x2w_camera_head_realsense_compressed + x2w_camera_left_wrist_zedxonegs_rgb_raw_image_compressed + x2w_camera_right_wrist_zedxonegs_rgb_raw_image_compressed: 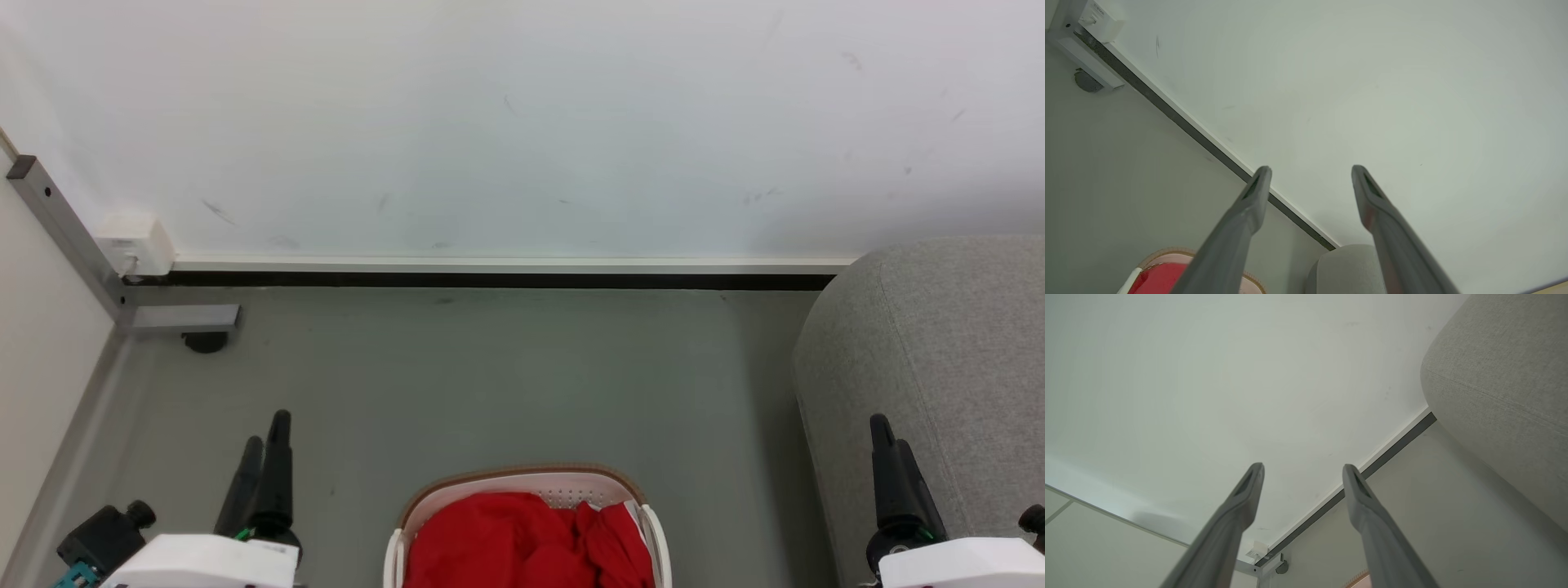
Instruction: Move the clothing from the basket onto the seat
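One oval white perforated basket (pixel 571 496), brown rim, bottom centre, crumpled red clothing (pixel 506 539) inside, one grey woven seat (pixel 939 351) right, left fingers (pixel 1247 212) and right fingers (pixel 1241 506) wide apart, empty

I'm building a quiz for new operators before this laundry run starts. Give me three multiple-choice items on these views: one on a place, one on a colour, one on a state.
1. Where does the basket stand?
A. on the floor, left of the seat in the head view
B. on top of the seat
C. on a table

2. What colour is most of the clothing?
A. blue
B. red
C. green

3. How do both arms' jaws stand?
A. shut on clothing
B. shut on the basket's rim
C. apart, holding nothing

Answers:
1 A, the basket sits on grey floor with the seat to its right.
2 B, red fabric lies in the basket.
3 C, each wrist view shows two fingers spread with nothing between them.
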